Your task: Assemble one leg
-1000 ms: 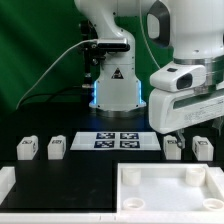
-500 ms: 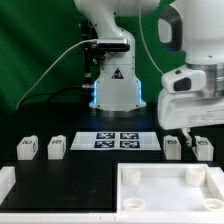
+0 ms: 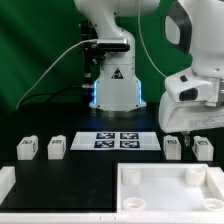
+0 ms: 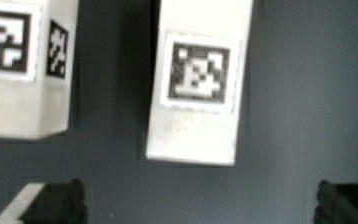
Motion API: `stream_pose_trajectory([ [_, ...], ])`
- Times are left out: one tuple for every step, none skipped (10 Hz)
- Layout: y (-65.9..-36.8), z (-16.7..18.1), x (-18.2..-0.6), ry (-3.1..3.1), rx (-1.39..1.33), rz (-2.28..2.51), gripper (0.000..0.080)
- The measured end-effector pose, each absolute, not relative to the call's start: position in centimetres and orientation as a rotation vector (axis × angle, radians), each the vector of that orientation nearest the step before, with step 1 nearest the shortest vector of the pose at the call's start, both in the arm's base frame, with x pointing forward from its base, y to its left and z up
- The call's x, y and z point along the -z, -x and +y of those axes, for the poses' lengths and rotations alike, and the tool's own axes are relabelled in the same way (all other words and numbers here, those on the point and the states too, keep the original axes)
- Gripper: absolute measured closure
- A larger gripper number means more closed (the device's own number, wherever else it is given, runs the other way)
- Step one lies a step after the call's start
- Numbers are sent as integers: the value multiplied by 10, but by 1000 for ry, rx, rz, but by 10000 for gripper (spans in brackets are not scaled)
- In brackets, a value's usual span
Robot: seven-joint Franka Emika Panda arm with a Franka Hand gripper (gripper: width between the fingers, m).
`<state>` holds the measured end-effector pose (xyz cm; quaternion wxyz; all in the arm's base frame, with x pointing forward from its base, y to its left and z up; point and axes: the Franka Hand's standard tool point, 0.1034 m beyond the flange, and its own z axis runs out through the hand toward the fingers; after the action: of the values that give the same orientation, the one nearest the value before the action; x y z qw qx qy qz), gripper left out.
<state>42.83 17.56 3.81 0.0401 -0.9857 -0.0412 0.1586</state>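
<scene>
White plastic, small and chunky, the leg [image 4: 202, 85] fills the middle of the wrist view. It lies on the dark surface [image 4: 114, 175] with a black-and-white square tag on its upward face. A look-alike block [image 4: 19, 65] lies just beside it across a narrow dark gap, with tags showing on two of its faces. The robot's two-finger hand [image 4: 202, 205] is spread wide. Its dark fingertips [image 4: 48, 203] show at two corners of that picture, well apart, with nothing between them and neither touching a block.

In the exterior view the hand hangs above a pair of such blocks on that view's right, the inner block [image 3: 173, 147] and the outer block [image 3: 203, 148], clear of both. Which of the two is the leg centred under the wrist camera cannot be told. Two more look-alikes, the far-left block [image 3: 27, 148] and its neighbour [image 3: 56, 148], stand side by side at the exterior view's left. The thin flat white marker board [image 3: 118, 140] lies between the two pairs, in front of the arm's base. A large white square tray-like piece [image 3: 160, 190] with a raised rim lies nearest the camera.
</scene>
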Motion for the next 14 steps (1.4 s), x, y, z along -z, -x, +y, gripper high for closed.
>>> stream_pose_trajectory([
  [-422, 174, -38, 3000, -654, -140, 151],
  [-417, 175, -39, 2970, -840, -122, 151],
  [-411, 179, -40, 2943, -1021, -81, 151],
  [-406, 182, -36, 2910, -1136, -83, 151],
  [-397, 182, -33, 2854, -1307, -86, 151],
  [-399, 183, -29, 2806, -1411, -92, 151],
  [-406, 186, -24, 2813, -1377, -88, 151],
  [-405, 185, -25, 2814, -1377, -91, 151],
  [-404, 185, -24, 2812, -1380, -91, 151],
  [-403, 185, -23, 2812, -1382, -92, 151],
  [-399, 186, -20, 2813, -1384, -94, 151],
  [-393, 187, -14, 2818, -1375, -98, 151],
  [-389, 187, -9, 2821, -1369, -98, 151],
  [-388, 187, -7, 2823, -1364, -98, 151],
])
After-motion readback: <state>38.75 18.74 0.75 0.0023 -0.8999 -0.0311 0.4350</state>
